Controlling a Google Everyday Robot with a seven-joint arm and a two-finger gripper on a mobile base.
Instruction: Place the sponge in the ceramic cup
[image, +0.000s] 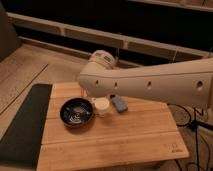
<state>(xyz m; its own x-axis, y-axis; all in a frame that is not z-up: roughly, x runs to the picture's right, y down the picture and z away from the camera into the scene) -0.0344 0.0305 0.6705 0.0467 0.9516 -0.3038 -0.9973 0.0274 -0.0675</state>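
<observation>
Sponge (119, 103) lies flat on the bench (125, 137), just right of the ceramic cup (101, 105) and not in it. The cup stands upright, close beside the right rim of a wide black bowl (76, 111). A thick white arm (150, 85) reaches in from the right, passing above all three. The tool (86, 95) sits under the arm's left end, behind the bowl and cup, mostly hidden; whether it is open or closed cannot be told. A dark mat (22, 125) covers the bench's left side.
</observation>
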